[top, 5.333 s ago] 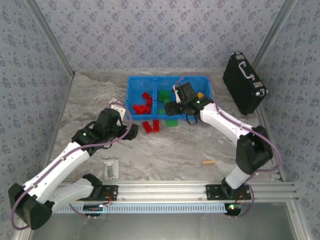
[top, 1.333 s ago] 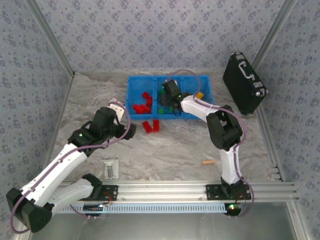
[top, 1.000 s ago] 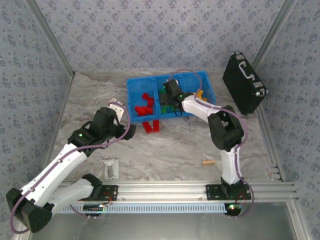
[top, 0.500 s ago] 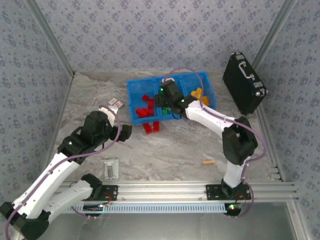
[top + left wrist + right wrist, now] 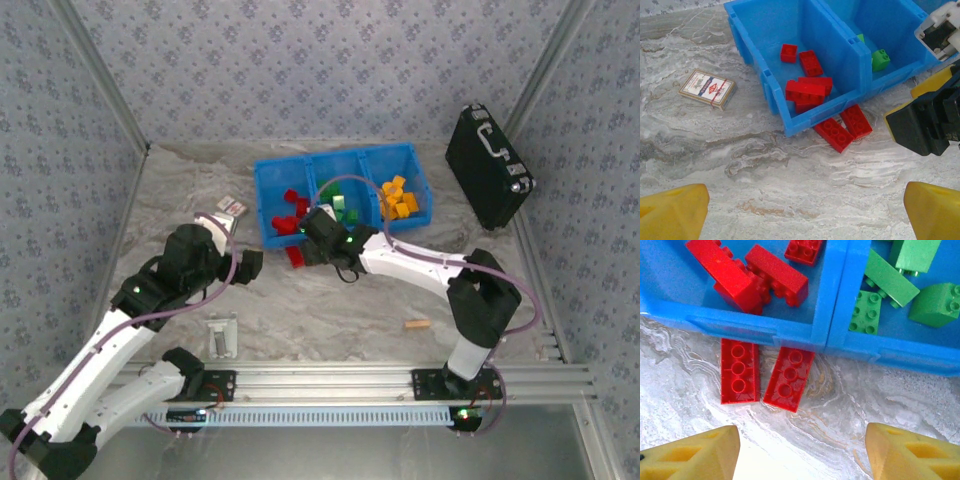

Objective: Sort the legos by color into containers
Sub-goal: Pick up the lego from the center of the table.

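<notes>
The containers, three joined blue bins (image 5: 268, 205), hold red legos (image 5: 288, 215) on the left, green legos (image 5: 342, 208) in the middle and orange-yellow legos (image 5: 398, 197) on the right. Two red bricks (image 5: 739, 371) (image 5: 789, 378) lie studs-down on the table against the tray's near wall (image 5: 790, 332). My right gripper (image 5: 802, 455) hovers just short of them, open with nothing between its yellow fingers (image 5: 695, 455). It stands at the tray's near edge (image 5: 318, 240). My left gripper (image 5: 805, 215) is open over bare table, facing the red bin (image 5: 765, 75) and both loose bricks (image 5: 834, 134).
A black hard case (image 5: 488, 165) leans at the back right. A small boxed deck of cards lies left of the tray. A tan wooden stick (image 5: 417, 324) rests near the right arm's base, and a small metal piece (image 5: 221, 335) sits at the front left.
My right gripper has pulled back from over the middle bin to the tray's near side, above the two loose red bricks. The left arm has drawn back slightly.
</notes>
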Tool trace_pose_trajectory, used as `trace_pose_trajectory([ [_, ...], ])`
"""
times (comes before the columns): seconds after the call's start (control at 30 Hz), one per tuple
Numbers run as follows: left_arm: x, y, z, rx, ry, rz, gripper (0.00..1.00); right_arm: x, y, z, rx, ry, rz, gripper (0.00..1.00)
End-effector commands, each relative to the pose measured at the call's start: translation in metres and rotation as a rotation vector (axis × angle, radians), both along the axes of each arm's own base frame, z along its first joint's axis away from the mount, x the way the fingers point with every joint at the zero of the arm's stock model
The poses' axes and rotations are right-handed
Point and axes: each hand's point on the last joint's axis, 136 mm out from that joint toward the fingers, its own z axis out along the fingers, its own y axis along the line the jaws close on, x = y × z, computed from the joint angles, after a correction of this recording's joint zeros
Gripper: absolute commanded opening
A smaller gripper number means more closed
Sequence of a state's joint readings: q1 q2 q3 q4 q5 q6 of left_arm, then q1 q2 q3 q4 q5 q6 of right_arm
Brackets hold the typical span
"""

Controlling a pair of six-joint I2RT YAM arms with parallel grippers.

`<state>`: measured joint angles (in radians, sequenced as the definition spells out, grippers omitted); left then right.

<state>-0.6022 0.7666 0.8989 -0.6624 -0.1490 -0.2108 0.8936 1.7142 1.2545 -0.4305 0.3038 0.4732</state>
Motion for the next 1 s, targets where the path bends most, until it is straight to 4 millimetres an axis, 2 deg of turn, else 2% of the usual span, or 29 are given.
trace_pose_trajectory([
  [0.0, -0.005, 0.001, 0.006, -0.024, -0.011, -0.004, 1.0, -0.001, -0.008, -0.021, -0.031, 0.041, -0.052, 0.67],
  [0.27, -0.009, 0.005, 0.004, -0.005, 0.001, 0.0, 1.0, 0.015, 0.01, -0.039, -0.032, 0.084, -0.008, 0.65],
  [0.6, -0.011, 0.008, 0.003, 0.026, 0.0, 0.005, 1.0, 0.04, 0.015, -0.062, 0.032, 0.125, -0.051, 0.64],
  [0.97, -0.009, 0.01, -0.001, 0.051, 0.008, 0.01, 1.0, 0.06, 0.028, -0.069, 0.057, 0.134, -0.035, 0.63],
])
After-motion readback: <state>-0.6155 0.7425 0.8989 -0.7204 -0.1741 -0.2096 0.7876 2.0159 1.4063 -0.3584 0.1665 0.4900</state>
